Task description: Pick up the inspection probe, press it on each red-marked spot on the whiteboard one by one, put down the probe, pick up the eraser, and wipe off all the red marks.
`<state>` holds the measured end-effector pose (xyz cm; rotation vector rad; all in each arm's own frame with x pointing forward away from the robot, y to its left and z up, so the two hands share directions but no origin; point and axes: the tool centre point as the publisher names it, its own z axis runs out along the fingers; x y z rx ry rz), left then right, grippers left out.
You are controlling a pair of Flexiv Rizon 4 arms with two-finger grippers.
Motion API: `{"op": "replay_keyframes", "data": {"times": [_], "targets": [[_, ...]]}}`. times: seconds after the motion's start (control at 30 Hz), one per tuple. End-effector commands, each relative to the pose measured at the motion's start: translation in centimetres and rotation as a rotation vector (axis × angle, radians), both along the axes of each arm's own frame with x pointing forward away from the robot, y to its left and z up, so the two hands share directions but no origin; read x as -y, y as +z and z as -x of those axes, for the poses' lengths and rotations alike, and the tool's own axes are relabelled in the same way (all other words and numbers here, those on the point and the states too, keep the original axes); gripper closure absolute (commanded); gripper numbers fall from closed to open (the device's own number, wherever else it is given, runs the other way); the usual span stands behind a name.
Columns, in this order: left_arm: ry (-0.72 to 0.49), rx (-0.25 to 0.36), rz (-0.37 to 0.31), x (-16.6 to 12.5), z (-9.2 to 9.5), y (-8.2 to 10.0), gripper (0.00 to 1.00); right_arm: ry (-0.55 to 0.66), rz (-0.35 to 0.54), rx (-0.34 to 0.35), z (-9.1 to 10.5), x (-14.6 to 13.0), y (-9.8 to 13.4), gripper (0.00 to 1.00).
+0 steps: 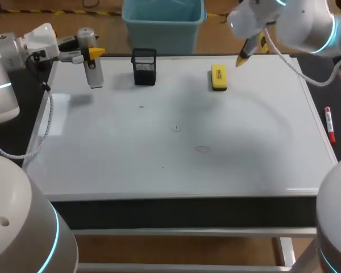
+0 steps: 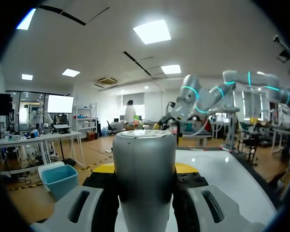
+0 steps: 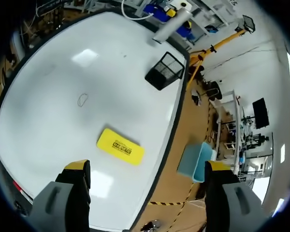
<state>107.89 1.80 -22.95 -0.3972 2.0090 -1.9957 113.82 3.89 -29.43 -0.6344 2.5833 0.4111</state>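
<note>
— Where is the probe found?
— The inspection probe (image 1: 94,74) is seen at the upper left of the frame in the head view. It is held roughly upright over the far left corner of the whiteboard (image 1: 176,170).

— How is it gripped?
— It is clamped by the left gripper (image 1: 91,54), with the fingers pressed on it from two sides. In the left wrist view the gap between them is filled by the grey cylinder.

— And the other arm?
— The right gripper (image 3: 147,166) is held above the board at the upper right of the head view. Its fingers are spread wide and nothing is held between them.

— Where is the eraser placed?
— The yellow eraser (image 3: 120,146) is laid flat on the board, near its far edge. In the right wrist view it is seen just ahead of the open fingers, below them and untouched.

— What else is seen on the table?
— A black mesh holder (image 1: 144,66) is set at the far edge, between probe and eraser. A red marker (image 1: 329,125) is laid beside the board's right edge. A few faint small marks (image 1: 202,149) are made out near the board's middle; their colour cannot be told.
</note>
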Motion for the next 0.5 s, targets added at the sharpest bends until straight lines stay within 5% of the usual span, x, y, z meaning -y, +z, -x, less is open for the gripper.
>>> {"op": "replay_keyframes", "data": {"times": [0.03,0.5], "targets": [[0.002,0.004,0.003,0.1,0.0,0.0,1.00,0.003,0.217,-0.144,0.0,-0.4,0.5,0.00],[0.002,0.004,0.003,0.1,0.0,0.0,1.00,0.386,0.276,-0.067,-2.6,0.9,-1.0,0.00]]}}
